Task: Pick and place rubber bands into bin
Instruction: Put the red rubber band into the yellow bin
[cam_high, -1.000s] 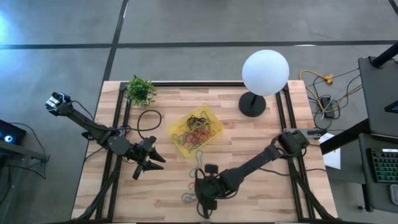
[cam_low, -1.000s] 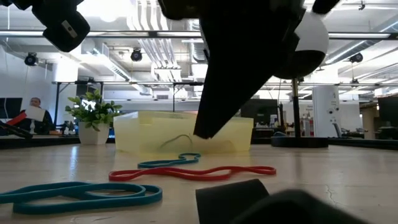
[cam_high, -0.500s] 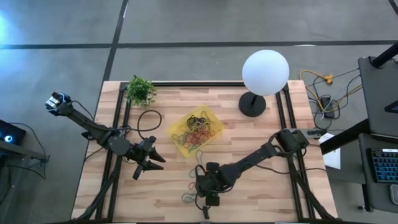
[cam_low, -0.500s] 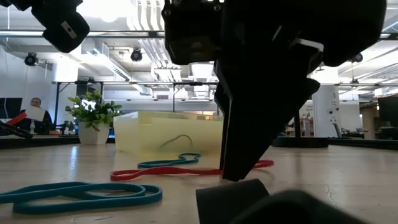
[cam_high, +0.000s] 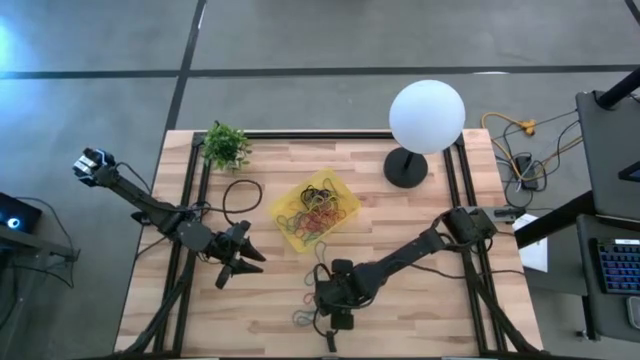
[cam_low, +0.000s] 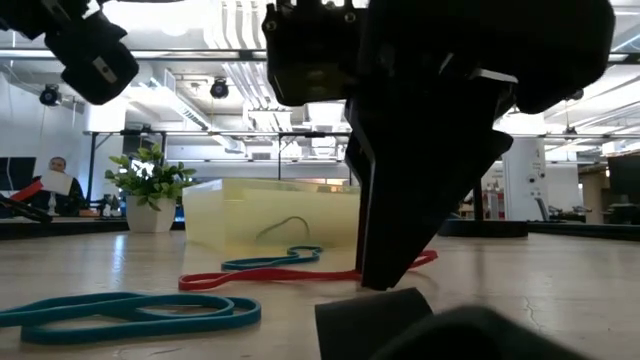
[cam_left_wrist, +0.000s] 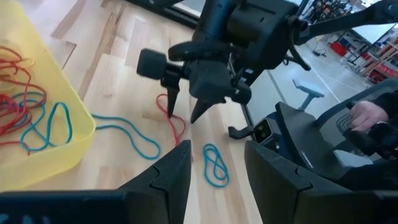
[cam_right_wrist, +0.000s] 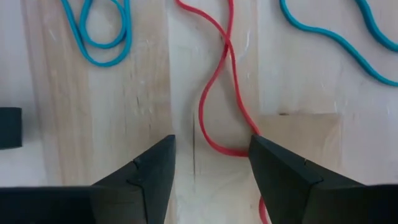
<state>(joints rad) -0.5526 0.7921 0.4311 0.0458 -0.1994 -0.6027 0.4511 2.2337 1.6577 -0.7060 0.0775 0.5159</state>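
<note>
The yellow bin (cam_high: 340, 190) stands mid-table with several rubber bands in it. On the wood in front of it lie a red band (cam_right_wrist: 214, 93), a long blue band (cam_high: 322, 256) and a doubled blue band (cam_low: 130, 310). A big black ring (cam_high: 238, 193) lies near the plant. My right gripper (cam_right_wrist: 211, 155) points steeply down, low over the red band's near loop and open, one finger on either side of it. My left gripper (cam_high: 248, 264) hovers open to the bin's left, with nothing between its fingers. My right gripper's open fingers stand on either side of the red band's near loop (cam_right_wrist: 231, 149). The band runs right along one finger's inner edge (cam_right_wrist: 264, 155) and passes under it. I cannot tell whether that finger touches it. The band lies flat on the table.
A lamp with a white globe (cam_high: 427, 115) and a black round base (cam_high: 405, 167) stands at the far right. A small potted plant (cam_high: 226, 146) sits at the far left. Black frame rails (cam_high: 196, 190) run along both table sides. A person (cam_low: 55, 178) sits in the room behind.
My right gripper has sunk toward the table and moved a little toward the far edge, tipping more steeply down, and now stands over the red band. The red band has shifted a little; the blue bands have stayed where they lay.
</note>
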